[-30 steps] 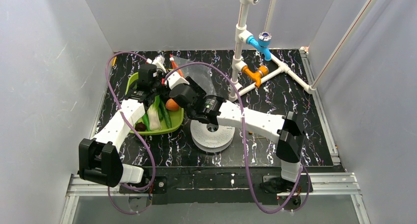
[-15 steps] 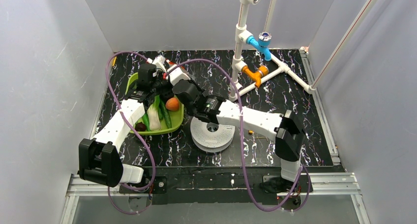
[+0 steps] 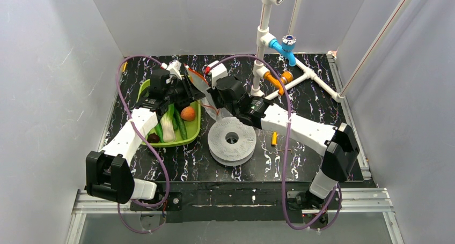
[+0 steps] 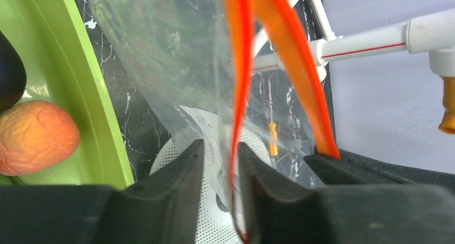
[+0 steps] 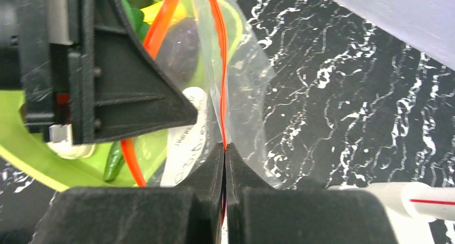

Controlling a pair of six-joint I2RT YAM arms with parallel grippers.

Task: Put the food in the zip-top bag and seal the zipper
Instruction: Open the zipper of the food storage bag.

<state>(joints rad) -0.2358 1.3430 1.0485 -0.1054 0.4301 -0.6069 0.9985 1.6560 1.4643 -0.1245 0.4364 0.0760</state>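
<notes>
The zip-top bag point(image 4: 171, 56) is clear, crinkly film with a sheen (almost wet-looking), and its zipper point(image 4: 240, 67) is a smooth orange-red plastic strip. The green tray point(image 4: 80, 94) is glossy plastic. The orange-red fruit point(image 4: 35, 137) has dull, wrinkled skin. The right gripper point(image 5: 225, 150) is matt black.

From above, the zip-top bag point(image 3: 199, 82) is mostly hidden between the left gripper point(image 3: 192, 89) and the right gripper point(image 3: 211, 94), and its mouth is too small to read. The left arm covers the far part of the green tray point(image 3: 185, 141). In the left wrist view the zipper point(image 4: 240, 67) is blurred and runs off the top edge, while the orange fruit point(image 4: 35, 137) and the eggplant point(image 4: 8, 75) are cut by the left edge. In the right wrist view, food shows smeared through the plastic; whether it lies inside or behind cannot be told.
</notes>
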